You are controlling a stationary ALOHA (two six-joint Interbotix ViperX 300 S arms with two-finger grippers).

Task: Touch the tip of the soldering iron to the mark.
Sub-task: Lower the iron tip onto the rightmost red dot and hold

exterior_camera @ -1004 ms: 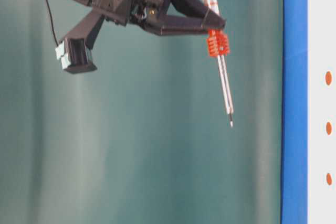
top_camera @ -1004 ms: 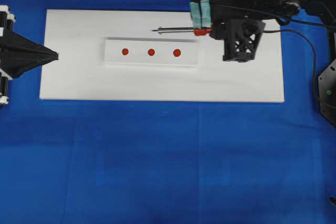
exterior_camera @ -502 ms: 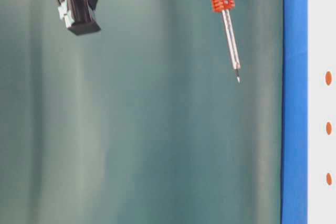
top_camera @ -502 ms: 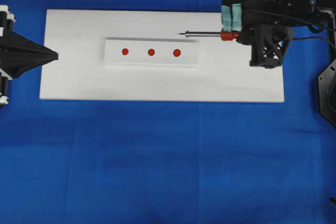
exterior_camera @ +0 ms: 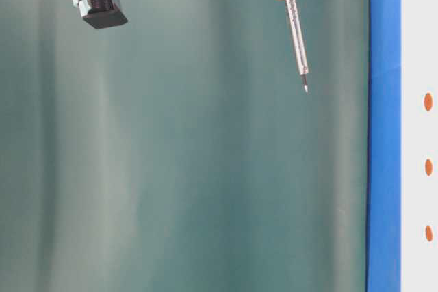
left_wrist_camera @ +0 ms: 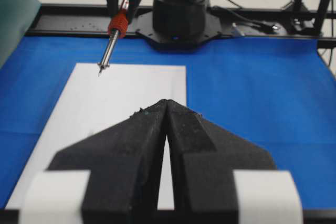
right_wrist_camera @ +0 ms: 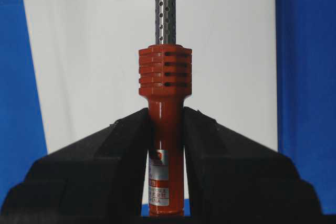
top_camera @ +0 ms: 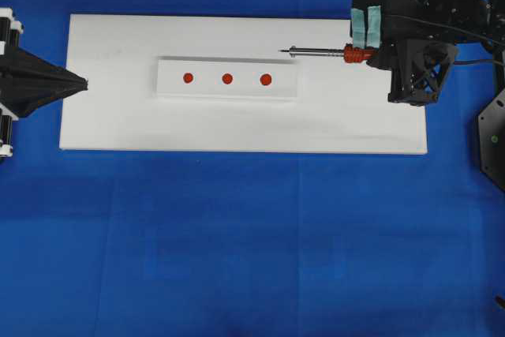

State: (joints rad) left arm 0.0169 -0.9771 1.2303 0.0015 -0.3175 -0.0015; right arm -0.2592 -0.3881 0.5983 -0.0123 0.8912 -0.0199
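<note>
The soldering iron (top_camera: 331,54) lies level in the air over the white board (top_camera: 237,128), pointing left. My right gripper (top_camera: 374,54) is shut on its red-orange handle (right_wrist_camera: 166,129). The tip (top_camera: 282,51) hangs right of and behind the three red marks (top_camera: 266,80) on the raised white strip (top_camera: 229,91). From table level the tip (exterior_camera: 305,89) is well clear of the board, with the nearest mark (exterior_camera: 428,102) beyond it. My left gripper (top_camera: 83,83) rests shut and empty at the board's left edge, its jaws (left_wrist_camera: 164,103) together. The right wrist view cuts off the tip.
The board sits on a blue cloth (top_camera: 252,242). The iron's black cord (top_camera: 472,59) trails off to the right by the right arm's base (top_camera: 493,140). The right arm's base (left_wrist_camera: 178,14) and frame rails stand beyond the board's far end.
My right gripper has carried the iron rightward, away from the marks; the tip went from above the middle mark to past the right one. The left gripper stayed still.
</note>
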